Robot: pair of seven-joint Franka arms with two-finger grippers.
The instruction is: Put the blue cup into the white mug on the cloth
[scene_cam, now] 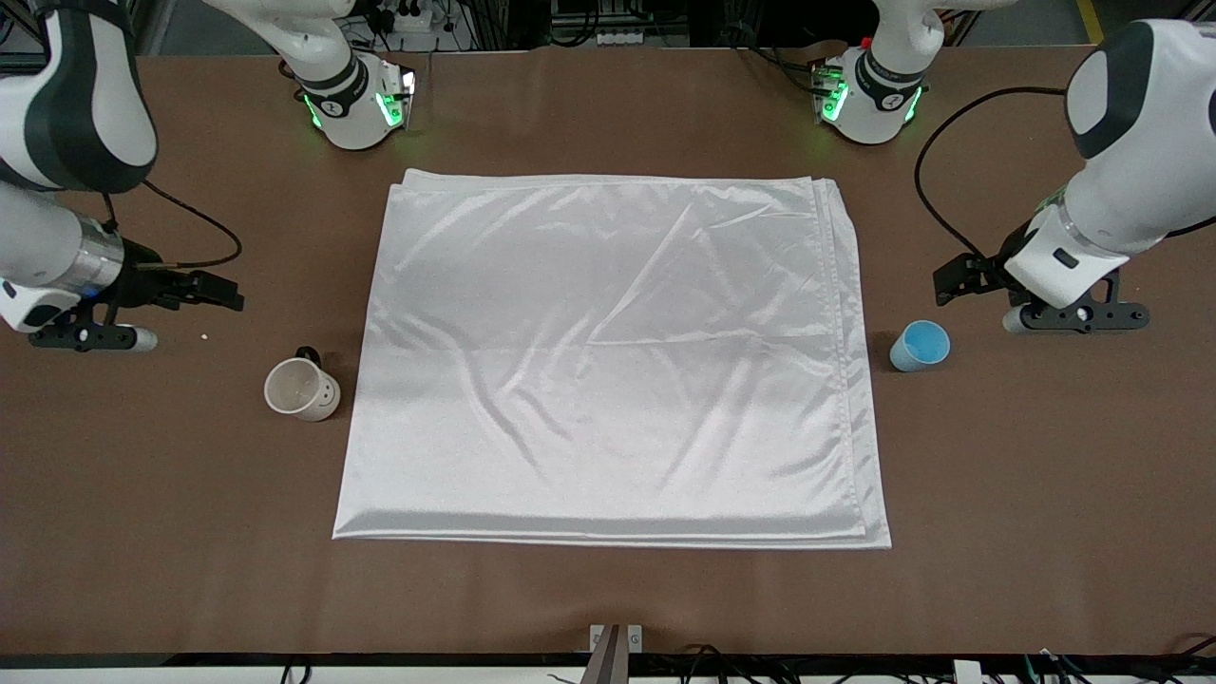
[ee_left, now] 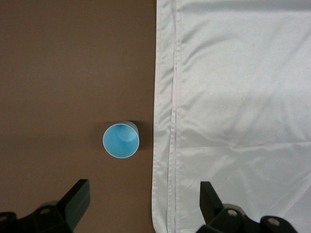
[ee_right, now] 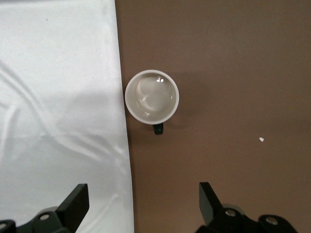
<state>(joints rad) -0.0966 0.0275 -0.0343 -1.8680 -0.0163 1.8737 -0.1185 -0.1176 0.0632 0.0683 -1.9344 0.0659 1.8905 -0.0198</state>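
Cloth (scene_cam: 613,356) lies flat mid-table and is bare; neither vessel is on it yet. Mug (scene_cam: 302,389) stands upright just off the cloth's edge at the right arm's end. Cup (scene_cam: 920,346) stands upright just off the cloth's edge at the left arm's end, mouth up. Left gripper (scene_cam: 959,282) hovers next to the cup, jaws spread wide and empty, so it's the nearer arm for the cup. Right gripper (scene_cam: 214,290) hovers near the mug, likewise spread and empty.
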